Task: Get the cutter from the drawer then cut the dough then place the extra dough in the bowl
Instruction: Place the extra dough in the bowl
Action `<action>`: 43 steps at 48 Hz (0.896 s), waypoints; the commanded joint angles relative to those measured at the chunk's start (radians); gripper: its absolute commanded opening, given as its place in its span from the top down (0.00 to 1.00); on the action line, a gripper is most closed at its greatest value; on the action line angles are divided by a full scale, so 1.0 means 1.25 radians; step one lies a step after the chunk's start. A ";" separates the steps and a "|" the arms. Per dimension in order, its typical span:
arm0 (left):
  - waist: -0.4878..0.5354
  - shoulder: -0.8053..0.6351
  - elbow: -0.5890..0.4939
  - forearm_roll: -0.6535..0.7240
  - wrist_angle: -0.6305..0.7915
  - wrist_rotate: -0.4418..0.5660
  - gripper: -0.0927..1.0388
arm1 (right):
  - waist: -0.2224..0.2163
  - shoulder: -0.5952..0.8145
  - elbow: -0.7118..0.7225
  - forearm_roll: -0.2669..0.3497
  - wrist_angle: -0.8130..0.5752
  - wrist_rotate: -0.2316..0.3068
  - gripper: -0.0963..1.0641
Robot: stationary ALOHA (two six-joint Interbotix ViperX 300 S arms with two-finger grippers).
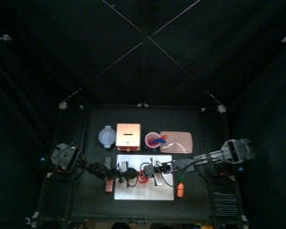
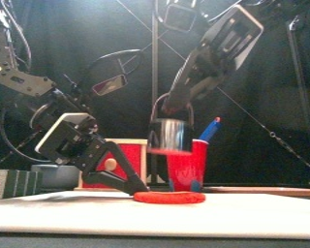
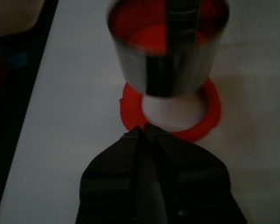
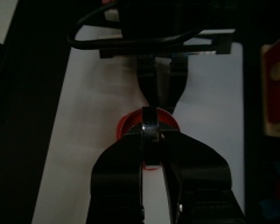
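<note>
**Dough ring (image 2: pixel 169 197), red: soft, light, tears readily**

Lies flat on the white cutting board (image 2: pixel 255 209), centre punched out. Best pinched across the outer band. Left end effector (image 3: pixel 145 131) pressed together, just beside its rim. Right end effector (image 4: pixel 157 129) pinches the cutter (image 2: pixel 170 134) above.

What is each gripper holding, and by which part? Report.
The right gripper holds the round metal cutter by its top, apparently the wire handle, above the red dough ring. The left gripper, jaws shut, sits at the ring's edge, holding nothing.

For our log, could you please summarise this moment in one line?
right end effector: shut on cutter above dough ring | left end effector: shut at ring edge
</note>
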 commanded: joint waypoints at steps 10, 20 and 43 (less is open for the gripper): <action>0.000 -0.037 -0.006 -0.001 0.011 0.002 0.40 | -0.036 -0.097 0.171 -0.001 -0.064 -0.002 0.56; 0.011 -0.072 -0.006 0.000 0.011 0.006 0.39 | -0.038 -0.077 0.245 0.006 -0.182 -0.001 0.55; 0.018 -0.082 -0.020 -0.001 0.005 0.005 0.22 | -0.034 -0.052 0.252 0.038 -0.191 -0.001 0.32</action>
